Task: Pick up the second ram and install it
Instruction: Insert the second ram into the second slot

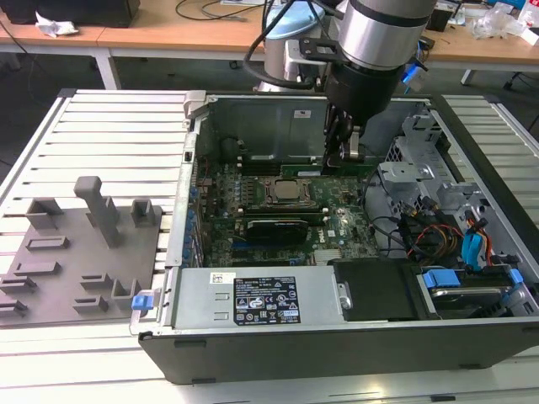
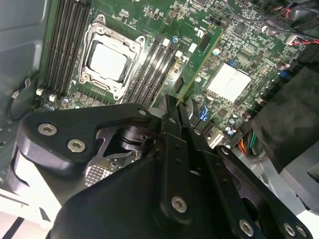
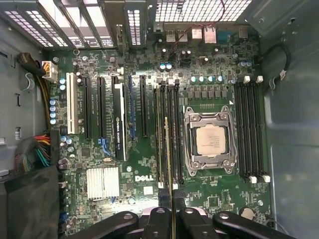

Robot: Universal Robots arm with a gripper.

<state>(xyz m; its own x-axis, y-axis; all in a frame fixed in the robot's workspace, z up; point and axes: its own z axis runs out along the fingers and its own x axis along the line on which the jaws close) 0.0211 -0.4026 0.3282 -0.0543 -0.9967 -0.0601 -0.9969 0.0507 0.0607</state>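
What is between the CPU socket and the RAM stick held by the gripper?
In the first wrist view, black memory slots lie between the CPU socket and the second ram.

Green second ram (image 2: 199, 59) on edge above motherboard

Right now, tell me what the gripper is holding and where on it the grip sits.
The gripper is shut on the second ram, pinching the thin green stick near its middle; the rest reaches out over the motherboard, beside the CPU socket.

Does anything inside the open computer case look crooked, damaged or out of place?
Nothing stands out. The gripper holds the thin green RAM stick above the black memory slots beside the silver CPU socket; no damage is visible.
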